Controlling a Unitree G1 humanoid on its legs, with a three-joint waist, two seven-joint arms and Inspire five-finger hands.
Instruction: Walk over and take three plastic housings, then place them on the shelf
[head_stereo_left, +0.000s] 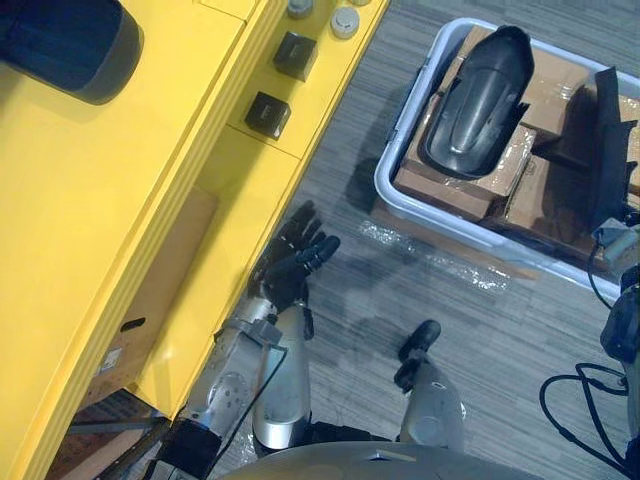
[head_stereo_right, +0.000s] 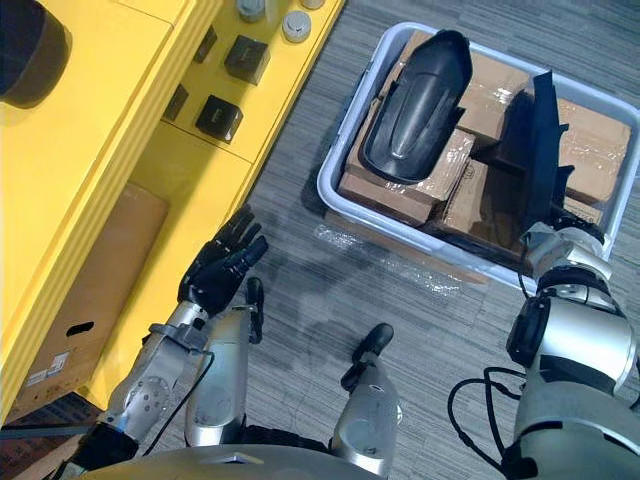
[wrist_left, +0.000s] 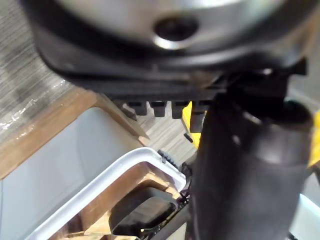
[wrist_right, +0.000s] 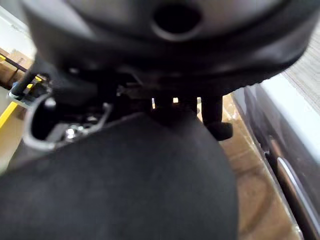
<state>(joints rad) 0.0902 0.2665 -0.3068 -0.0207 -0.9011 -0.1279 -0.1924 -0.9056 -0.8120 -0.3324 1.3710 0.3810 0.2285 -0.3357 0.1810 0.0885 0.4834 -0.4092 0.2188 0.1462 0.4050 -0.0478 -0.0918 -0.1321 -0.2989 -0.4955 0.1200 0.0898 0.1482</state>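
Observation:
A grey bin (head_stereo_right: 345, 205) on the floor holds cardboard boxes and black plastic housings. One rounded housing (head_stereo_right: 415, 105) lies on top of the boxes. A flat, angular housing (head_stereo_right: 545, 150) stands upright at the bin's near right side. My right hand (wrist_right: 212, 117) reaches in there from my wrist (head_stereo_right: 560, 250), its fingers curled over the housing's black surface (wrist_right: 125, 185). My left hand (head_stereo_left: 298, 258) hangs open beside the yellow shelf (head_stereo_left: 130, 200), holding nothing. Another dark housing (head_stereo_left: 60, 45) rests on the shelf's top at the far left.
Two small dark square blocks (head_stereo_left: 295, 55) (head_stereo_left: 267, 113) and grey round caps (head_stereo_left: 345, 20) sit on the shelf's ledge. A cardboard box (head_stereo_left: 150, 290) fills its lower bay. Clear film (head_stereo_left: 420, 250) lies on the grey floor in front of the bin.

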